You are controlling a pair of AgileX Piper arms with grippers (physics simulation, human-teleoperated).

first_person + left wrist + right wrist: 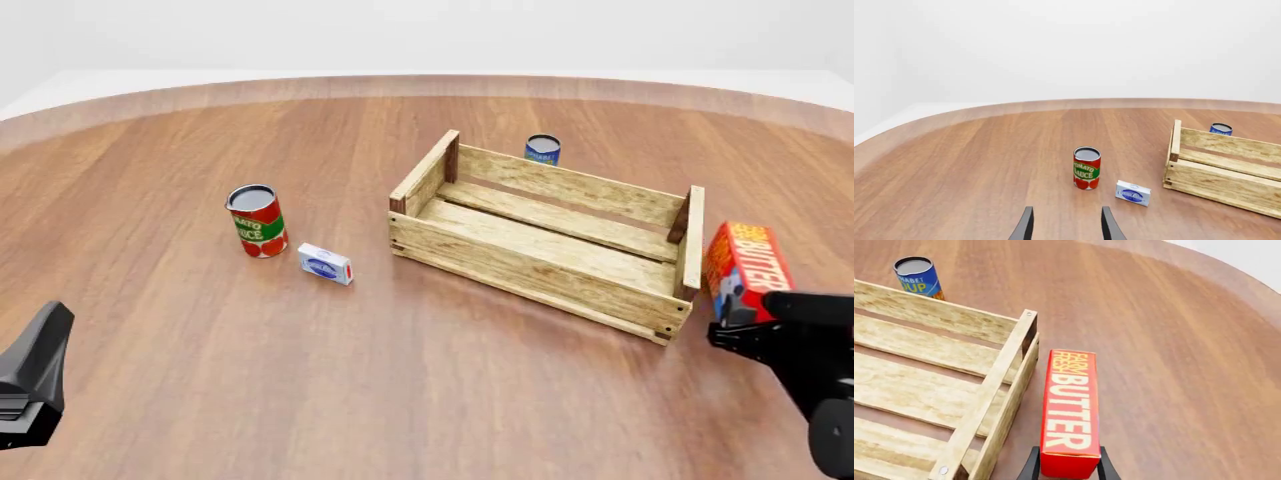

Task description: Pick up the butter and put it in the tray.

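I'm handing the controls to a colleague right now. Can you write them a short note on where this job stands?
Right claw: shut on the butter, gripping it at one end, just outside the tray's right end wall.
Left claw: open, holding nothing, low at the near left of the table, pointing toward the tomato can and small white box.
Done: butter gripped.
Left: carry it over the end wall, let it go inside the tray, which has nothing in it yet.
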